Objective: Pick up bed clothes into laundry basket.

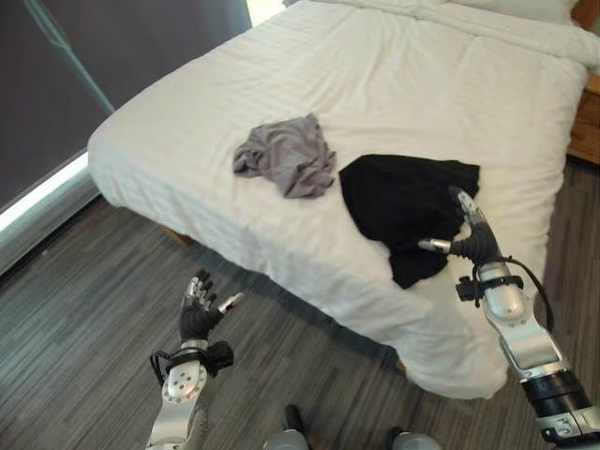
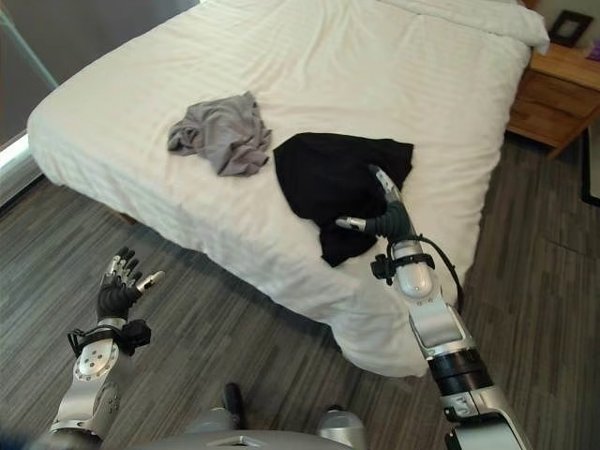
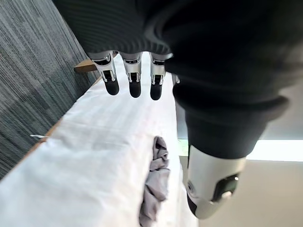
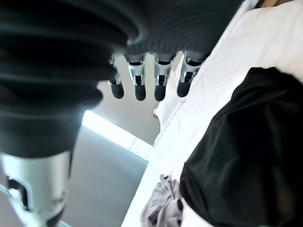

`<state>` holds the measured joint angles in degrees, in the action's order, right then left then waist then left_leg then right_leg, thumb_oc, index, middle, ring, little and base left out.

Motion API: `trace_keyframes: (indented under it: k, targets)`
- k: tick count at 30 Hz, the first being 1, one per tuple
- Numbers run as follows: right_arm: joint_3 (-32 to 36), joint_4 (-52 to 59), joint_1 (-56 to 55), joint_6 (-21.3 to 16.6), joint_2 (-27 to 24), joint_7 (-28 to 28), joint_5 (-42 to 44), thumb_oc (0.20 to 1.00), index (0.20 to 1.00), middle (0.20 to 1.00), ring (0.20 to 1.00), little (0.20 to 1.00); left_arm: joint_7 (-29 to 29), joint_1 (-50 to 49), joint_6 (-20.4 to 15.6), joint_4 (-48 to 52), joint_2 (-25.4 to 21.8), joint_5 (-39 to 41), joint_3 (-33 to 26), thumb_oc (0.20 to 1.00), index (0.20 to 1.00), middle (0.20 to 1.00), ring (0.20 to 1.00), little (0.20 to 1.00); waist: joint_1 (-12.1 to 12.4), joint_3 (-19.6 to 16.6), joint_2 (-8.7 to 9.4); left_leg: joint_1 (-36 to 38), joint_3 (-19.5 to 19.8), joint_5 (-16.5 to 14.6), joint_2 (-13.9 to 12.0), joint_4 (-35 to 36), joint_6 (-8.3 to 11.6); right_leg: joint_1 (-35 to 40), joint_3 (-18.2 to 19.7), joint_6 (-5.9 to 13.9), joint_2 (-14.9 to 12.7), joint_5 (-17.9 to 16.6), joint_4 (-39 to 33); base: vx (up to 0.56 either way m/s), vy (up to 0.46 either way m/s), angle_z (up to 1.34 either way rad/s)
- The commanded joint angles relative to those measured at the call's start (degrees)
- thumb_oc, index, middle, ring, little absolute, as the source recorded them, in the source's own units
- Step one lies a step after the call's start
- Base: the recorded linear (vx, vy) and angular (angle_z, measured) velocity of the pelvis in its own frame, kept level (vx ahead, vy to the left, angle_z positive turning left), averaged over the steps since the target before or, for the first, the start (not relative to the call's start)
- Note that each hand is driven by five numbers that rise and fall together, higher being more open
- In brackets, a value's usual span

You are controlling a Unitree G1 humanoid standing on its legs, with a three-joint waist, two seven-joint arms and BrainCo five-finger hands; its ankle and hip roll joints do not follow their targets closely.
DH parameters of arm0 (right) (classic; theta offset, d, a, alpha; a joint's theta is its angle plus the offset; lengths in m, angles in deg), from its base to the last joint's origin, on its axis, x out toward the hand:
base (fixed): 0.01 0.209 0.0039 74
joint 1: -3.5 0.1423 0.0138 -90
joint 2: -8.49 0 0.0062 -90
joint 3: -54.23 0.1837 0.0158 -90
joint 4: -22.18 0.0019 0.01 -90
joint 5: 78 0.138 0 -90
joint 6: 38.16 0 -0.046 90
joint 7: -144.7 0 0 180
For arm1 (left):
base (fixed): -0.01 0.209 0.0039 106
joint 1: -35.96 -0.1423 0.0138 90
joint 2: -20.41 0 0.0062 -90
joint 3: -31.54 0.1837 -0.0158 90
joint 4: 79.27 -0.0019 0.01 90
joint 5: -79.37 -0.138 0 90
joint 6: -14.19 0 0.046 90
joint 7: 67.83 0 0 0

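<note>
1. Progress — none yet: grey garment and black garment both lie on the bed, black one at its near edge.
2. Right robot hand hovers open over the black garment, holding nothing.
3. Left robot hand — open, empty, above the floor.

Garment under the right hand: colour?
Black garment, plain; clearest in the left eye view.

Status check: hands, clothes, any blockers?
Right hand open, over black garment near bed edge. Left hand open, high over floor, holding nothing. Grey garment beside the black one, untouched. Nothing blocking.
</note>
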<state>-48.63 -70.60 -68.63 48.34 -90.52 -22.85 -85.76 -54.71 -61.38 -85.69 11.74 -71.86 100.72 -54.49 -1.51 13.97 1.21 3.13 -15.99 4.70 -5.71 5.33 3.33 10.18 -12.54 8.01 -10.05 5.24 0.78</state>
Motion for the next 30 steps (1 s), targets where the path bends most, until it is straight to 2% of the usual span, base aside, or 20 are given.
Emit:
trace_keyframes:
  k: [1,3,6,7,8,9,10,11,13,15,18,20,21,22,23,24,25,26,27,30]
  targets:
    - [-2.6,-2.9,7.2,-2.2,0.6,5.7,-8.6,1.000,1.000,1.000,1.000,1.000,0.4,1.4,-4.0,4.3,-2.0,-5.0,-0.8,1.000,1.000,1.000,1.000,1.000,1.4,-1.4,2.01,5.1,0.3,-5.6,-4.0,-0.5,3.13,-5.7,0.9,0.83,-2.7,-7.7,-4.8,-0.03,0.177,0.20]
    - [-4.3,-10.3,9.8,0.2,1.2,9.7,-12.4,1.000,1.000,1.000,1.000,1.000,1.7,4.2,-4.3,5.6,-3.1,-6.8,2.6,1.000,1.000,1.000,1.000,1.000,2.9,-0.8,3.76,4.7,1.0,-6.6,-2.4,-0.5,1.91,-6.8,0.1,2.06,-4.9,-7.9,-1.6,-0.02,0.165,0.14]
    - [-5.3,-19.4,12.1,3.2,1.8,11.9,-13.6,1.000,1.000,1.000,1.000,1.000,1.7,6.5,-3.6,6.5,-4.4,-8.5,5.4,1.000,1.000,1.000,1.000,1.000,4.0,0.7,5.08,4.9,2.4,-7.5,-0.8,-0.4,0.60,-10.0,1.1,3.21,-6.9,-10.2,6.4,0.00,0.078,0.22]
    - [-5.4,-19.9,12.5,3.0,1.9,12.1,-13.6,1.000,1.000,1.000,1.000,1.000,1.8,6.6,-3.6,6.5,-4.4,-8.5,5.4,1.000,1.000,1.000,1.000,1.000,4.0,0.8,5.19,4.9,2.3,-7.5,-0.7,-0.4,0.52,-10.3,1.2,3.29,-7.1,-10.1,6.8,0.04,0.056,0.52]
    - [-7.1,-28.0,15.4,4.5,2.2,14.1,-13.7,1.000,1.000,1.000,1.000,1.000,1.9,8.2,-3.5,6.8,-5.0,-9.7,8.2,1.000,1.000,1.000,1.000,1.000,4.7,1.9,5.45,5.1,3.4,-8.0,-0.5,-0.5,-0.17,-12.8,3.4,3.02,-4.9,-8.8,11.7,0.03,0.033,0.39]
    - [-7.2,-28.4,15.7,4.4,2.3,14.3,-13.6,1.000,1.000,1.000,1.000,1.000,2.0,8.4,-3.5,6.8,-5.0,-9.7,8.1,1.000,1.000,1.000,1.000,1.000,4.8,1.9,5.50,4.8,3.3,-7.7,-0.5,-0.4,-0.15,-13.2,3.6,2.89,-4.8,-9.0,11.6,0.13,0.077,0.03]
    - [-7.0,-34.5,19.2,5.2,-0.1,14.5,-11.6,1.000,1.000,1.000,1.000,1.000,1.5,9.4,-3.5,8.1,-6.2,-9.4,8.7,1.000,1.000,1.000,1.000,1.000,4.7,2.6,5.74,4.8,5.5,-8.2,0.0,-0.3,-0.60,-15.5,7.4,1.29,1.8,-5.1,11.2,0.21,0.113,0.21]
    - [-7.4,-40.2,24.5,5.8,-3.1,14.0,-9.4,1.000,1.000,1.000,1.000,1.000,0.2,8.9,-4.2,9.7,-7.5,-8.1,8.9,1.000,1.000,1.000,1.000,1.000,4.4,2.9,5.84,4.2,7.0,-8.3,1.4,-0.4,-0.80,-16.3,8.7,-0.06,4.8,-4.7,7.9,0.29,0.128,0.42]
    - [-8.3,-46.0,29.7,5.9,-5.7,14.1,-7.0,1.000,1.000,1.000,1.000,1.000,-0.6,9.9,-4.4,10.1,-8.3,-7.1,9.8,1.000,1.000,1.000,1.000,1.000,3.4,4.1,5.93,4.8,9.1,-9.3,2.5,-0.3,-0.84,-19.6,9.8,-0.88,7.2,-6.4,4.5,0.25,0.047,0.69]
    - [-8.7,-50.0,32.3,6.1,-8.3,14.2,-6.1,1.000,1.000,1.000,1.000,1.000,-1.1,10.7,-4.1,9.7,-8.3,-7.0,10.4,1.000,1.000,1.000,1.000,1.000,2.0,4.5,5.87,5.3,12.0,-10.3,3.3,-0.4,-0.95,-22.0,11.4,-0.69,8.8,-8.4,2.0,0.28,-0.004,0.92]
    - [-9.7,-53.2,34.6,6.7,-10.3,14.0,-6.0,1.000,1.000,1.000,1.000,1.000,-2.4,11.0,-4.1,10.1,-8.3,-7.6,11.3,1.000,1.000,1.000,1.000,1.000,1.1,3.8,6.72,5.8,13.8,-12.7,4.2,-2.3,-0.47,-20.3,11.3,-1.90,8.2,-9.0,-0.1,0.28,-0.079,1.08]
    - [-10.1,-53.6,35.7,7.3,-11.8,14.3,-6.4,1.000,1.000,1.000,1.000,1.000,-2.9,10.9,-4.3,10.4,-8.3,-7.0,11.2,1.000,1.000,1.000,1.000,1.000,0.5,3.6,6.63,3.5,13.9,-14.0,4.4,-9.9,0.66,-18.7,10.8,-2.81,7.8,-8.8,-1.4,0.22,-0.084,0.37]
    - [-9.7,-52.3,35.9,7.5,-13.3,14.8,-6.8,1.000,1.000,1.000,1.000,1.000,-2.8,10.8,-4.3,11.2,-8.1,-6.5,11.0,1.000,1.000,1.000,1.000,1.000,0.4,4.4,6.70,-1.0,14.1,-12.5,5.3,-19.6,2.37,-17.3,10.2,-3.50,7.3,-9.1,-2.3,0.19,-0.114,0.69]
    - [-9.2,-51.0,35.3,7.3,-14.3,15.6,-7.1,1.000,1.000,1.000,1.000,1.000,-2.6,10.9,-4.5,11.5,-7.8,-6.7,11.0,1.000,1.000,1.000,1.000,1.000,0.5,5.9,7.17,-4.8,12.6,-9.9,5.0,-29.9,4.86,-15.4,9.7,-4.62,6.8,-8.8,-2.8,0.14,-0.159,0.63]
    - [-8.8,-51.2,34.9,7.7,-14.7,15.7,-7.2,1.000,1.000,1.000,1.000,1.000,-2.8,10.8,-4.6,11.7,-7.3,-6.5,11.3,1.000,1.000,1.000,1.000,1.000,0.8,6.5,8.60,-8.1,11.5,-7.6,5.4,-37.5,6.15,-14.2,9.0,-5.64,5.3,-8.5,-3.3,0.10,-0.174,0.46]
    - [-8.1,-51.4,34.5,7.8,-14.8,16.2,-6.9,1.000,1.000,1.000,1.000,1.000,-2.9,10.5,-4.5,11.6,-7.1,-6.8,11.8,1.000,1.000,1.000,1.000,1.000,1.2,7.2,9.40,-11.5,11.2,-7.7,4.9,-45.1,6.74,-13.1,8.3,-6.11,4.8,-8.3,-3.7,0.04,-0.099,0.37]
    - [-8.1,-51.4,34.5,7.8,-14.8,16.2,-6.9,1.000,1.000,1.000,1.000,1.000,-2.9,10.5,-4.5,11.6,-7.1,-6.8,11.8,1.000,1.000,1.000,1.000,1.000,1.2,7.1,9.24,-11.8,11.3,-7.9,4.7,-45.4,6.76,-13.2,8.2,-6.13,5.0,-8.3,-3.7,0.07,-0.106,0.20]
    - [-7.6,-51.9,33.7,7.7,-14.5,16.6,-6.5,1.000,1.000,1.000,1.000,1.000,-3.0,9.9,-4.6,11.6,-6.9,-7.0,12.2,1.000,1.000,1.000,1.000,1.000,1.6,7.5,9.98,-14.1,10.9,-8.2,4.2,-49.3,6.42,-11.9,7.9,-6.39,4.7,-8.0,-4.2,0.20,-0.146,0.11]
    - [-6.7,-52.1,31.3,7.5,-13.7,17.2,-6.1,1.000,1.000,1.000,1.000,1.000,-3.6,8.5,-4.4,11.5,-6.8,-7.2,12.6,1.000,1.000,1.000,1.000,1.000,2.0,7.4,10.44,-16.8,9.5,-8.0,2.1,-49.2,5.49,-9.7,7.5,-6.45,4.8,-7.0,-5.1,0.28,-0.153,0.15]
    - [-6.1,-51.1,26.8,7.5,-13.5,17.5,-7.9,1.000,1.000,1.000,1.000,1.000,-4.6,6.8,-3.4,10.0,-7.2,-7.8,12.9,1.000,1.000,1.000,1.000,1.000,2.5,6.6,10.09,-19.7,9.1,-8.4,-0.9,-36.9,4.26,-7.5,8.4,-5.51,4.8,-4.6,-5.8,0.31,0.030,0.12]
